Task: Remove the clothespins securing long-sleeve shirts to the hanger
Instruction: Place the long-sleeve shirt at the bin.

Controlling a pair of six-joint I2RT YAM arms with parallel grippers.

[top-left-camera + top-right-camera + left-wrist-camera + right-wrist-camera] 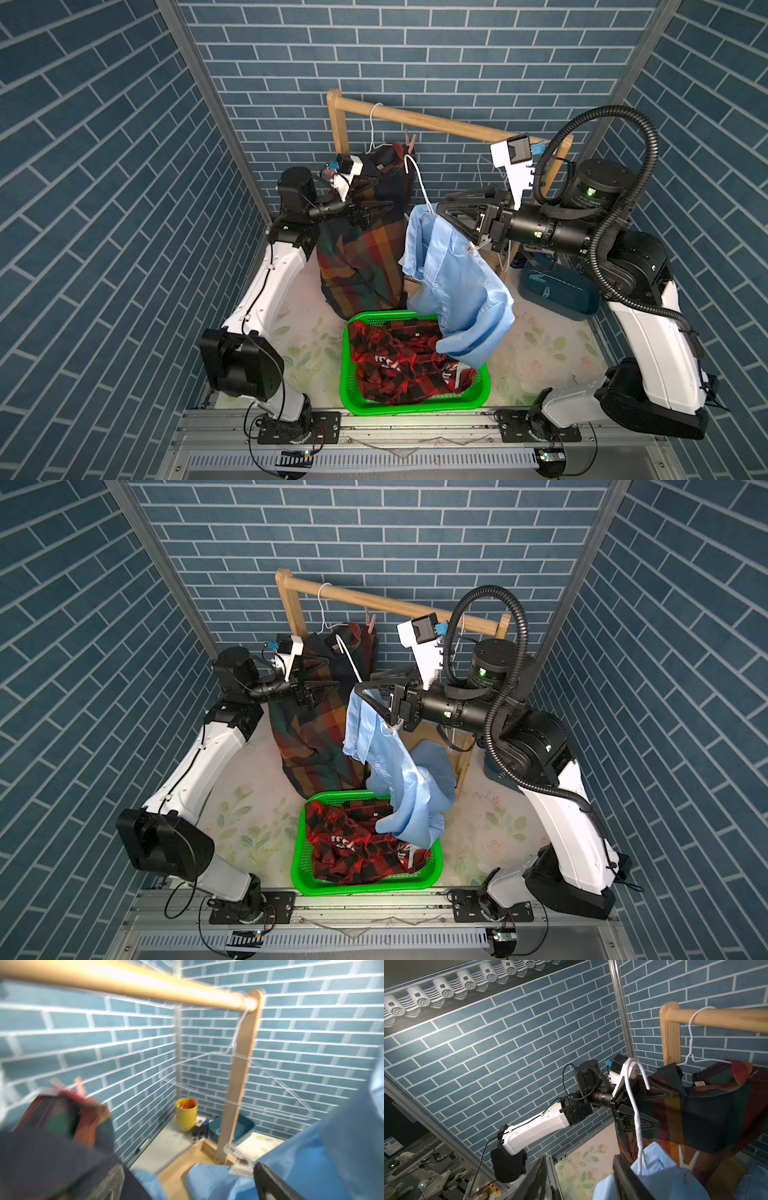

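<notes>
The right gripper (440,201) grips the light blue shirt (457,291) at its top, mid-frame. Its pale clothespin (471,248) sits lower right of the left gripper (384,192), whose fingers gape wide, holding nothing.

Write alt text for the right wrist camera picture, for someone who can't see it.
The left gripper, jaws open, reaches across the front of a dark plaid shirt hanging on a white wire hanger from a wooden rail. In the foreground a shiny light blue shirt sits on a second white hanger whose hook is off the rail.
</notes>
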